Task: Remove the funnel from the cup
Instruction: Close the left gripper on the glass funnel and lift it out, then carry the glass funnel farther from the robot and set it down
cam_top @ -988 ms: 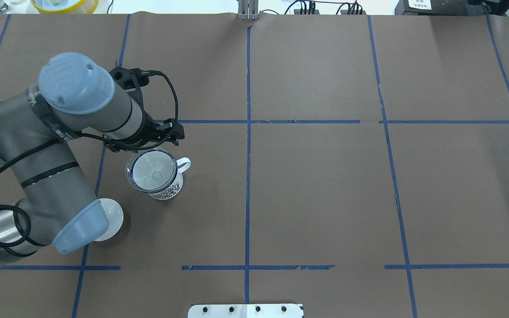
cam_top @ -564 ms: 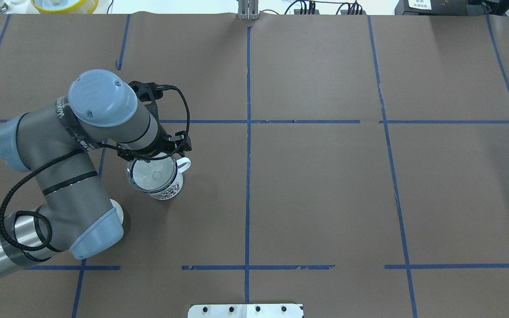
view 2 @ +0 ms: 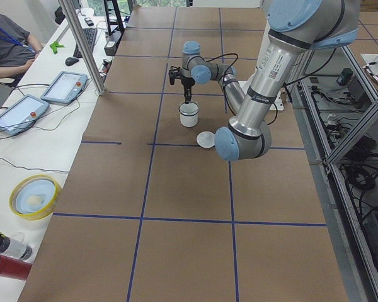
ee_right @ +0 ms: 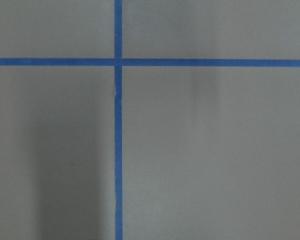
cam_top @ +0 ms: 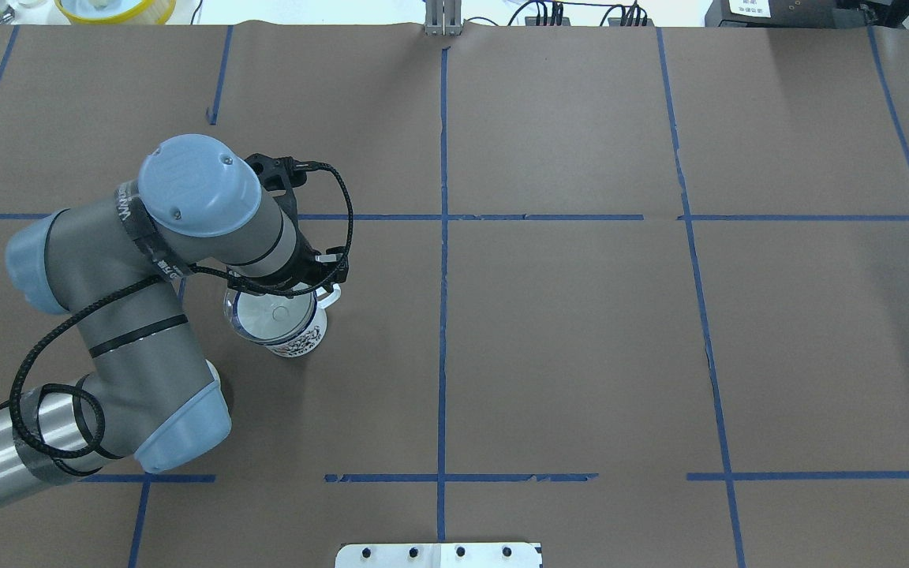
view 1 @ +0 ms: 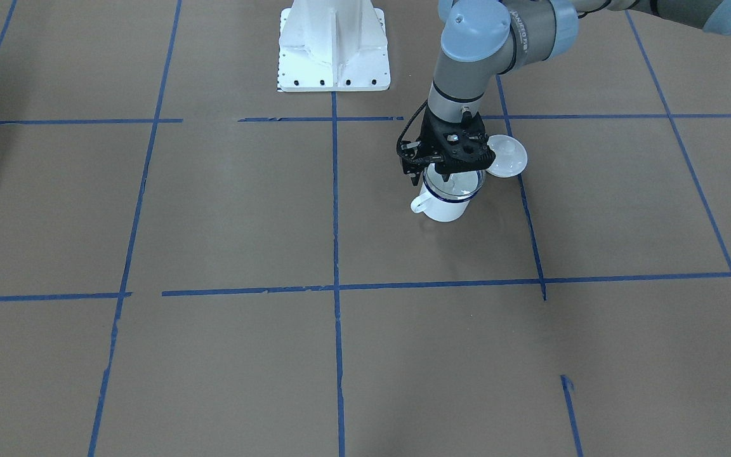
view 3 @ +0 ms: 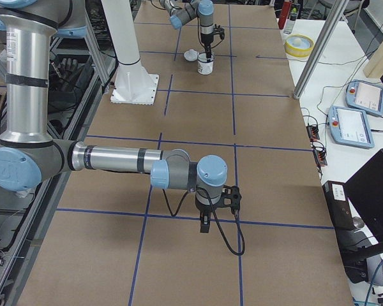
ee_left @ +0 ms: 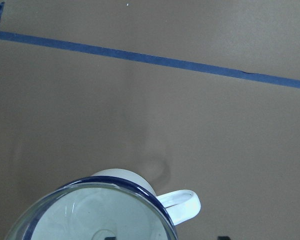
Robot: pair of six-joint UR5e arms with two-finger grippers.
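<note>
Left hand (view 1: 447, 174) hovers right above the white enamel cup with the dark blue rim (cam_top: 301, 339), fingers apart across its handle-side rim. The small clear funnel (cam_top: 273, 314) sits in the cup, directly below. I'd close and lift straight up.

funnel (cam_top: 271, 314) in cup (cam_top: 299, 340), lid (view 1: 509, 157) seemingly just beside

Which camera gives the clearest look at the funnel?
Overhead exterior: the funnel shows most of its round mouth, seated in the cup. Left wrist crops it; front-facing half hides it; side views make it tiny.
</note>
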